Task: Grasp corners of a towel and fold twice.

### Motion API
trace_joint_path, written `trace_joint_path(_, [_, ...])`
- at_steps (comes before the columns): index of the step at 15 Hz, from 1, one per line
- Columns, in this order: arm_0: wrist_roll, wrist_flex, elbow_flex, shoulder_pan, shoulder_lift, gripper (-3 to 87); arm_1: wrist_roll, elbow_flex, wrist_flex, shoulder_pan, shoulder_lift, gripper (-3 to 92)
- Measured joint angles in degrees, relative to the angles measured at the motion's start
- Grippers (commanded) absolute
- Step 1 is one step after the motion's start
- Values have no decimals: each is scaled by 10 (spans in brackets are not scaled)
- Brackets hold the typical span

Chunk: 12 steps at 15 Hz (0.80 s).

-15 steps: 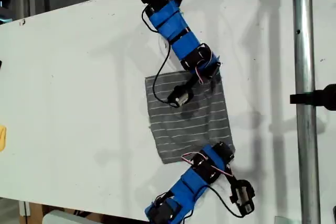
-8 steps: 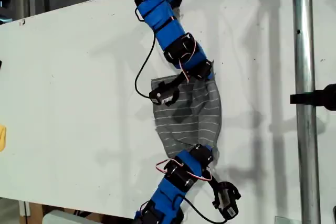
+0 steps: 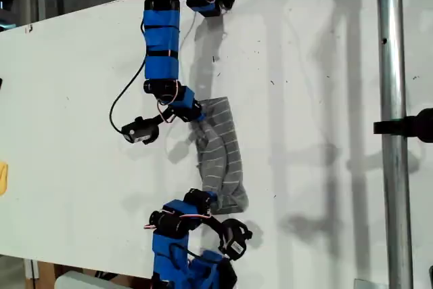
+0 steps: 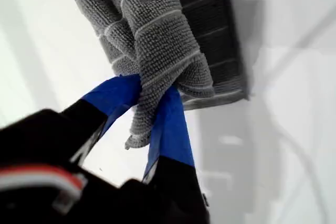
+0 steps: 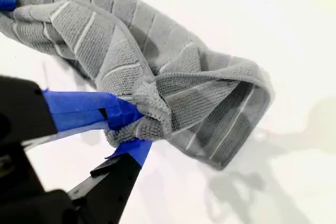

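The towel [image 3: 223,153] lies doubled over into a narrow curved strip on the white table [image 3: 74,99], near the middle of the exterior view. My first gripper [image 3: 194,113] is at the strip's upper end, shut on a corner. In the first wrist view the blue fingers [image 4: 170,124] pinch bunched towel [image 4: 152,19], and the corner's tip [image 4: 137,135] pokes out between them. My second gripper [image 3: 208,199] is at the lower end, also shut on a corner. Its wrist view shows the gripper [image 5: 137,129] clamping a crumpled corner [image 5: 149,103], with the towel [image 5: 131,40] looping away.
A vertical metal pole [image 3: 391,99] with a black clamp [image 3: 409,126] stands at the exterior view's right. A small yellow object [image 3: 3,177] sits at its left edge. The table's far edge [image 3: 88,10] runs behind the first arm's base.
Both arms have swung toward the exterior view's left, each carrying a towel corner. The towel has gone from a flat square to a narrow folded strip.
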Motion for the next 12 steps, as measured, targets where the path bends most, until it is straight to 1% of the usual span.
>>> trace_joint_path(2, [62,4,40,-76,56,48,-50,0,0,69,35,-2])
trace_joint_path(3, [92,7,45,-98,79,54,-65,0,0,87,59,-2])
trace_joint_path(4, [101,5,50,-105,101,61,-74,3,0,94,83,-2])
trace_joint_path(7, [76,4,84,-91,116,81,-73,47,0,83,100,-2])
trace_joint_path(10, [18,-4,149,-40,79,117,-34,98,0,40,100,-2])
trace_joint_path(12, [5,-17,161,-30,15,126,-14,117,-16,24,98,-2])
